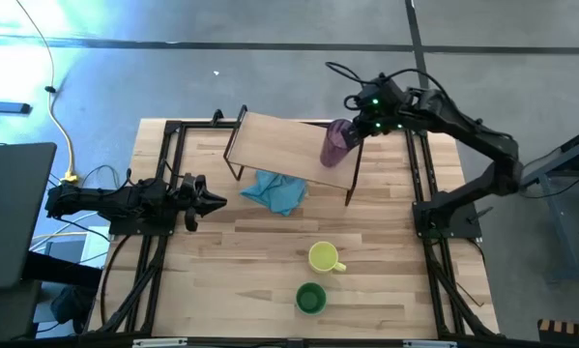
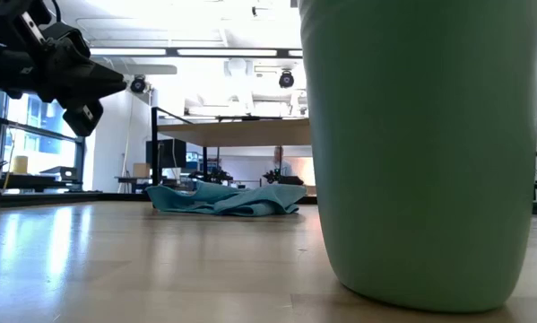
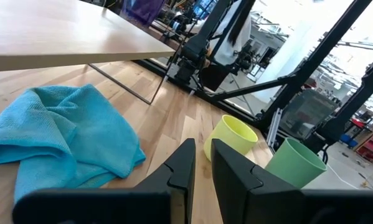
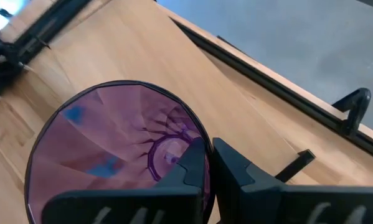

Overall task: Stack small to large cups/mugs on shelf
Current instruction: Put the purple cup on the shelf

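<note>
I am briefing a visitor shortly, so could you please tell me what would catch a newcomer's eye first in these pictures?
The purple tumbler stands out first, upright on the right end of the shelf, with the right pincer closed on its rim. Next comes the blue cloth, crumpled on the table just in front of the shelf. The yellow mug and green cup wait near the front edge.

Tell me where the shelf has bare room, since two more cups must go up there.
The shelf is bare from its left edge across to the purple tumbler, which the right gripper grips at the right end. That end is crowded. The blue cloth lies on the table, partly under the shelf.
</note>
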